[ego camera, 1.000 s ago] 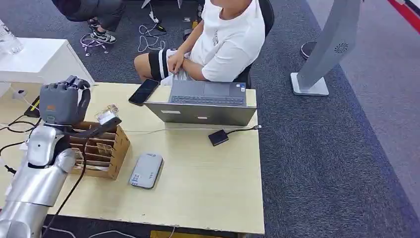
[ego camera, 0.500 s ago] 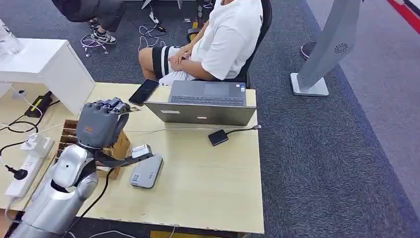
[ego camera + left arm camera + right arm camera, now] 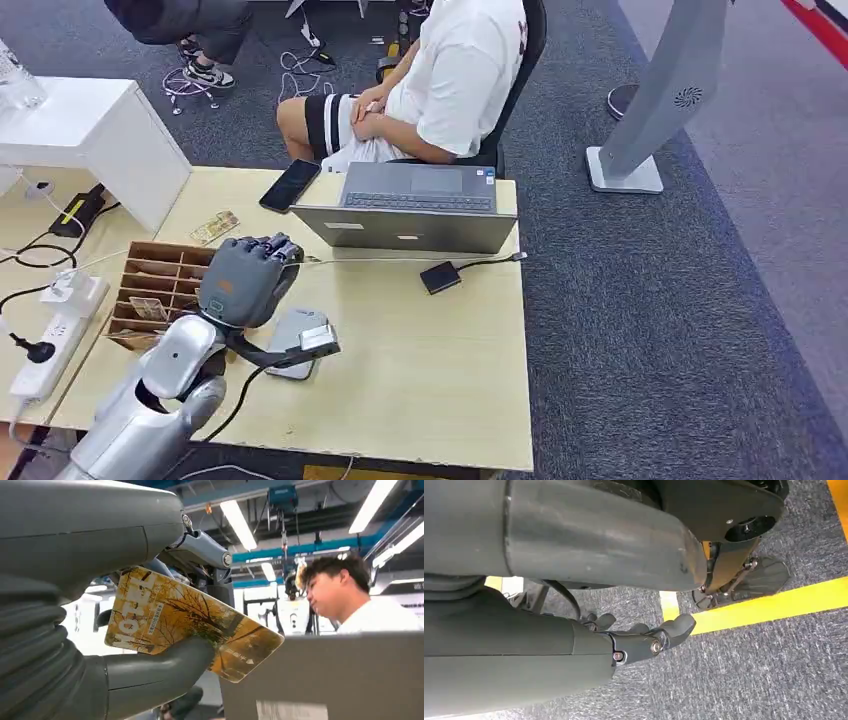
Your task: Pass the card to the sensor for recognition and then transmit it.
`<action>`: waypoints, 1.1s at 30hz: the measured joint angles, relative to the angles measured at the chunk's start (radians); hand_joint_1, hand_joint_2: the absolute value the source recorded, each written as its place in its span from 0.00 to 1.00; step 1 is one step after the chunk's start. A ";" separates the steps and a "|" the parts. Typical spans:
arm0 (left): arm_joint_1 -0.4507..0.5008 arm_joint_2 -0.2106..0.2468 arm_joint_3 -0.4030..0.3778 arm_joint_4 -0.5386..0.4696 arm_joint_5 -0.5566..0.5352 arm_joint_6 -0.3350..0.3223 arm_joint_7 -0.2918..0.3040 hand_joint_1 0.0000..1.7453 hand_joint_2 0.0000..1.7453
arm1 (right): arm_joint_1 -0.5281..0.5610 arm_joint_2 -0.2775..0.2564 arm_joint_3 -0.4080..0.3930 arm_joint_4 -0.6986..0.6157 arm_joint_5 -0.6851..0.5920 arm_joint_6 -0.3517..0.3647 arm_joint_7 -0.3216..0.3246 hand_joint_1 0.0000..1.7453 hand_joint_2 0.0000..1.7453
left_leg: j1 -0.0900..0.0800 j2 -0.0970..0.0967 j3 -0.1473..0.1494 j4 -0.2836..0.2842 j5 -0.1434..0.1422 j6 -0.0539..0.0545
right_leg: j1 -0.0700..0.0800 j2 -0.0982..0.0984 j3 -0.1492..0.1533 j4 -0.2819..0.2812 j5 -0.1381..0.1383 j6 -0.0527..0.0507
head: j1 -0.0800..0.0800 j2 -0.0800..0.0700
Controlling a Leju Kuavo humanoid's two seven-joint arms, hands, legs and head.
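Left hand (image 3: 248, 281) shifted from the organiser to the sensor.
Your left hand, gripping the card (image 3: 187, 622), has swung off the wooden organiser (image 3: 160, 290) and now sits over the grey sensor (image 3: 297, 340). The seated person (image 3: 440, 70) has turned.

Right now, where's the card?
The card is held in the left hand, seen close in the left wrist view. In the head view that hand hovers over the grey sensor, just right of the wooden box.
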 joint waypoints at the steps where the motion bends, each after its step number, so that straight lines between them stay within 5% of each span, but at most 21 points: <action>1: 0.015 -0.003 -0.003 0.001 0.002 0.004 0.005 1.00 1.00 | 0.000 0.002 -0.001 0.000 0.000 -0.005 0.000 0.00 0.00 | 0.000 0.000 0.000 0.000 0.000 0.000 | 0.000 0.000 0.000 0.000 0.000 0.000 | 0.000 0.000; 14: 0.166 -0.002 -0.004 0.000 -0.069 -0.054 0.083 1.00 1.00 | 0.008 0.005 -0.026 0.000 -0.010 -0.019 -0.008 0.00 0.00 | 0.000 0.000 0.000 0.000 0.000 0.000 | 0.000 0.000 0.000 0.000 0.000 0.000 | 0.000 0.000; 23: 0.178 0.038 -0.004 -0.002 -0.094 -0.165 0.117 1.00 1.00 | 0.011 0.005 -0.033 0.000 0.007 -0.026 -0.018 0.00 0.00 | 0.000 0.000 0.000 0.000 0.000 0.000 | 0.000 0.000 0.000 0.000 0.000 0.000 | 0.000 0.000; 33: 0.170 0.041 -0.004 -0.002 -0.095 -0.178 0.121 1.00 1.00 | 0.011 0.005 -0.043 0.000 0.008 -0.027 -0.016 0.00 0.00 | 0.000 0.000 0.000 0.000 0.000 0.000 | 0.000 0.000 0.000 0.000 0.000 0.000 | 0.000 0.000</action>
